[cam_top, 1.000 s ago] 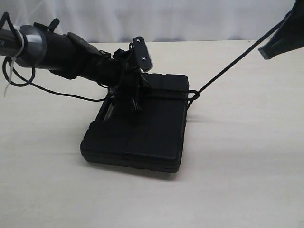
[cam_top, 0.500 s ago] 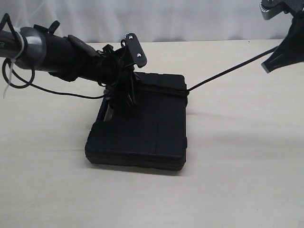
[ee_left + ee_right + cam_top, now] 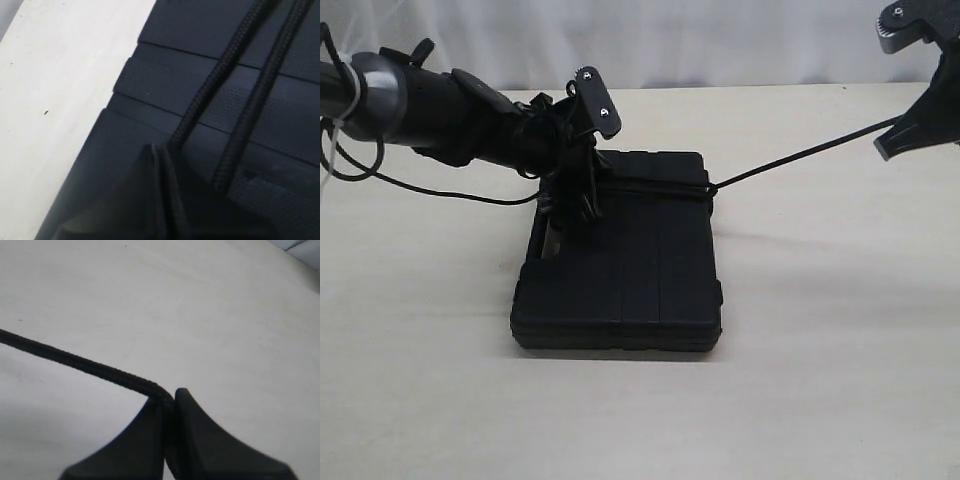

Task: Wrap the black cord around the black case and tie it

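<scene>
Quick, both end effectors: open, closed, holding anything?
Left end effector: closed, over the black case; whether it grips the black cord cannot be told.
Right end effector: closed on the black cord, which runs taut.

Pale cream worktop (image 3: 800, 380), matte, plain, fills most of the ext. view from near edge to far. Behind its far edge hangs a white cloth backdrop (image 3: 720, 40) w/ soft vertical folds. Light even and diffuse; only faint, soft-edged shadows on the worktop.
</scene>
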Robot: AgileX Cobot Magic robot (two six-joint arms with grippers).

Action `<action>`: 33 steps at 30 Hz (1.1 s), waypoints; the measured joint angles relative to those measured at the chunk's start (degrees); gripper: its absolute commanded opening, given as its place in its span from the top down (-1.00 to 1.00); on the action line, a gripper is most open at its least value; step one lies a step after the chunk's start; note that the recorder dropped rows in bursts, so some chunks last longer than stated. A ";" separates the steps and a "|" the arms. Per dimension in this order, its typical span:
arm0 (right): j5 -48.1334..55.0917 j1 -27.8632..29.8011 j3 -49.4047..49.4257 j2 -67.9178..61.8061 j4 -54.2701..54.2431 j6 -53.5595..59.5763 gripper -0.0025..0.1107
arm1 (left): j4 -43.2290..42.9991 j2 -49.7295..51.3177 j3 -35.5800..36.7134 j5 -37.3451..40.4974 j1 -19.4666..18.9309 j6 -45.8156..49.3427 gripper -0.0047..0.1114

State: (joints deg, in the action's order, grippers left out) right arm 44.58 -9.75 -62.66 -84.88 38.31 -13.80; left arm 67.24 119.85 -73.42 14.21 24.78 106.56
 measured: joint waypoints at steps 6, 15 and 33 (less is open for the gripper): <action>-0.12 3.03 0.00 -1.59 -0.68 -0.13 0.88 | 0.07 -0.22 0.00 9.57 -0.23 2.72 0.79; -0.17 3.27 0.00 -2.57 -1.71 -0.23 0.88 | 0.07 -0.22 0.00 9.21 -0.23 2.70 0.27; 1.19 3.77 0.00 -8.48 -0.05 -0.23 0.88 | -2.74 -8.44 0.50 16.29 -0.89 -0.08 0.27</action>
State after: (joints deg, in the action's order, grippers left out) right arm 45.77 -5.97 -62.66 -93.37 38.26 -14.03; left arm 64.50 111.41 -72.93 30.50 23.88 106.48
